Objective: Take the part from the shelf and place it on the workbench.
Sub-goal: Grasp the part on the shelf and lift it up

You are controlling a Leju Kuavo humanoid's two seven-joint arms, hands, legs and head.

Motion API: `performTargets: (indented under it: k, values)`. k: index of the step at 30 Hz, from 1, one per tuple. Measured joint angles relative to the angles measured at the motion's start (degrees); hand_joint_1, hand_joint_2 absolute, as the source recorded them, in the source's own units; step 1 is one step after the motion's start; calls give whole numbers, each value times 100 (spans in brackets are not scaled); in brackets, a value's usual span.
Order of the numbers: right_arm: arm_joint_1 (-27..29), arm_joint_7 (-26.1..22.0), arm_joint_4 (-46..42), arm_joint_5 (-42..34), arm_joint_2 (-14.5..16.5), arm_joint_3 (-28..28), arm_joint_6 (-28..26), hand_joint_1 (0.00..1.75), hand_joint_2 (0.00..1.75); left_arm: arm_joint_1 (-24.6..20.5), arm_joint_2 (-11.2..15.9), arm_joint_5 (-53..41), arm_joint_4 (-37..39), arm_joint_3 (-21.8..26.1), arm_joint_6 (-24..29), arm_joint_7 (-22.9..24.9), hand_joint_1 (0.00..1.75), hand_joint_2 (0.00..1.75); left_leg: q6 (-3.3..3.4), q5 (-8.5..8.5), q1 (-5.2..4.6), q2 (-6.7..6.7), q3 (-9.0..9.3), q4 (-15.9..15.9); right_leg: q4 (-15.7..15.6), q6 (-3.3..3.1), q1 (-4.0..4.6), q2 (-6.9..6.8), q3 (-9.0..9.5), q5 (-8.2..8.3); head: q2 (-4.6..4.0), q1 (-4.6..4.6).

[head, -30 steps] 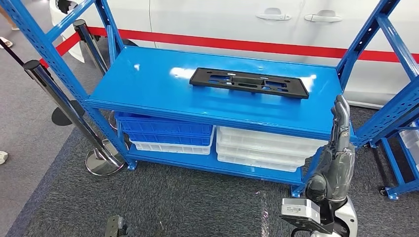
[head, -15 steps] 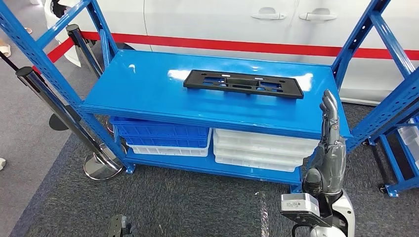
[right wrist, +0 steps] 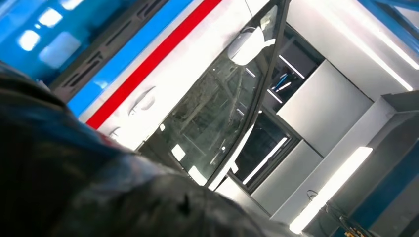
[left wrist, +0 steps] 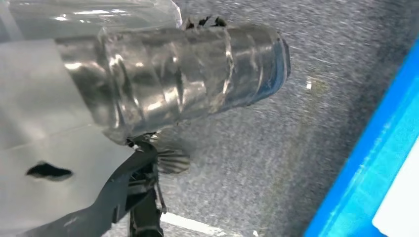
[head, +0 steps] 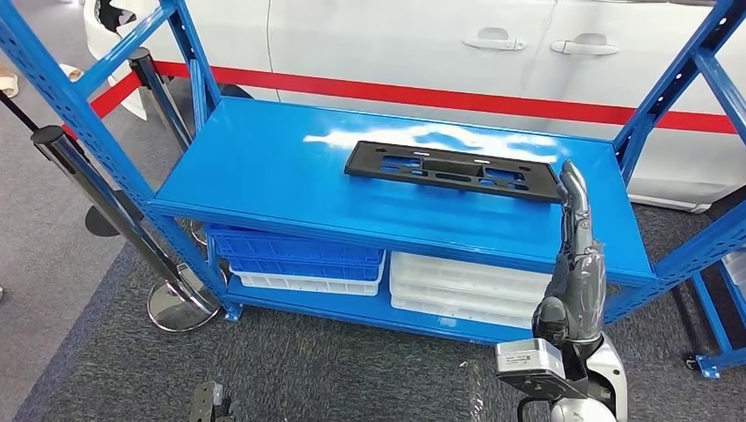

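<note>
The part (head: 453, 169) is a long flat black plate with cut-outs, lying on the top deck of the blue shelf (head: 264, 167), right of centre. My right hand (head: 578, 259) stands upright at the shelf's front right. Its fingers are stretched straight and hold nothing, and the fingertips (head: 572, 174) reach up to the part's right end. Whether they touch it I cannot tell. In the right wrist view the part (right wrist: 106, 49) is a dark strip past the blurred dark hand (right wrist: 74, 187). A dark bit of my left hand (head: 207, 404) hangs low over the carpet, its fingers unclear.
Blue bins (head: 299, 251) and white bins (head: 466, 286) fill the lower shelf. Blue uprights (head: 79, 97) frame the shelf on both sides. Chrome barrier posts (head: 114, 211) stand at the left. A white car and a red barrier tape are close behind. Another blue rack (head: 717, 325) stands at the right.
The view has shifted a little. My right hand has barely moved, from just right of the part to the part's right end.
</note>
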Motion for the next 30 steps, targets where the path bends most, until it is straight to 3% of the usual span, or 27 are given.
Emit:
performTargets:
  k: [1,3,5,7,8,10,11,12,13,15,16,17,18,20,22,23,24,26,27,28,29,30]
  values:
    - [1,-9,6,-17,-5,6,2,0,0,-5,-4,1,0,-7,2,4,0,0,-29,-70,-4,4,46,-24,-181,-31,24,-3,72,88,0,-3]
    - [0,-37,14,-51,-9,17,4,0,0,-22,-7,2,0,-17,5,19,0,0,-90,-88,-16,16,137,13,-295,-72,33,15,197,12,0,-14]
    - [-7,-60,15,-71,-10,24,3,0,0,-48,1,3,0,-21,7,34,0,0,-151,83,-15,29,34,388,-369,-126,-5,35,398,-62,0,-15]
    - [-14,-72,18,-78,-15,30,3,0,0,-67,5,4,0,-23,7,40,0,0,-226,222,6,31,-438,1086,-427,-171,-36,25,632,-193,0,-19]
    - [-14,-78,21,-78,-17,33,5,0,0,-66,3,5,0,-24,7,39,0,0,-261,163,24,30,-727,1408,-454,-180,-44,20,747,-275,0,-24]
    - [-11,-92,30,-97,-18,43,16,0,0,-43,2,20,0,-26,11,38,0,0,-310,-278,66,32,-1211,1696,-507,-173,-66,33,1005,-452,0,-36]
    - [-11,-96,37,-128,-19,46,32,0,0,-27,3,33,0,-26,15,38,0,0,-326,-513,80,32,-1367,1644,-533,-158,-83,46,1156,-551,0,-42]
    - [-11,-99,46,-173,-20,48,58,0,0,-8,4,46,1,-26,22,38,0,0,-339,-631,88,33,-1473,1471,-557,-138,-103,59,1319,-657,0,-43]
    - [-10,-101,56,-225,-21,48,88,0,0,10,6,56,1,-27,29,39,0,0,-344,-504,93,34,-1532,1189,-578,-112,-120,69,1481,-774,0,-49]
    - [0,-100,86,-310,-24,51,143,0,0,53,10,61,10,-33,45,43,0,0,-324,508,91,41,-1569,484,-597,-47,-133,89,1751,-1025,0,-61]
    - [5,-99,100,-337,-24,54,158,0,0,72,14,60,15,-37,49,46,0,0,-297,968,79,42,-1553,279,-616,-5,-129,100,1861,-1149,0,-65]
    - [9,-99,110,-350,-25,58,171,0,0,82,16,60,19,-41,52,50,0,0,-260,1231,68,42,-1518,185,-631,40,-122,109,1985,-1235,0,-68]
    - [-1,-101,115,-357,-25,61,178,0,0,66,17,60,20,-43,54,50,0,0,-221,1191,55,39,-1458,209,-585,81,-120,119,2065,-1239,0,-57]
    - [-44,-104,112,-357,-25,64,182,0,0,5,13,57,20,-43,56,48,0,0,-129,986,65,21,-1270,203,-94,140,-127,99,1909,-974,0,-35]
    - [-68,-104,112,-356,-25,71,181,0,0,-43,13,56,20,-51,56,45,0,0,-53,814,77,2,-1020,128,790,158,-129,65,1309,-717,0,-19]
    - [-61,-104,115,-356,-28,74,181,0,0,-46,15,55,20,-61,56,45,0,0,-32,715,72,-4,-878,89,1133,159,-124,51,992,-773,0,-10]
    - [-52,-103,120,-356,-32,77,181,0,0,-37,18,56,20,-72,58,46,0,0,-17,611,68,-12,-724,49,1321,158,-116,46,701,-986,0,-7]
    - [-36,-101,130,-356,-39,78,181,0,0,-9,19,58,21,-89,64,48,0,0,-8,387,56,-37,-372,-32,1299,152,-90,45,251,-1537,0,-2]
    - [-32,-101,135,-356,-42,79,181,0,0,4,19,60,22,-92,67,48,0,0,-9,266,50,-53,-178,-70,1123,134,-70,45,87,-1677,0,-1]
    - [-27,-101,143,-358,-45,79,181,0,0,11,17,59,22,-95,67,48,0,0,-12,142,42,-67,18,-104,856,103,-46,45,-35,-1585,0,2]
    - [-20,-101,155,-367,-49,79,182,0,0,26,13,56,22,-99,66,50,0,0,-18,16,37,-78,185,-136,497,45,-14,45,-123,-1147,0,4]
    - [-1,-101,175,-380,-53,80,188,0,0,36,1,51,25,-111,66,54,0,0,-29,-112,26,-86,351,-126,138,-22,30,59,-201,-512,-1,-5]
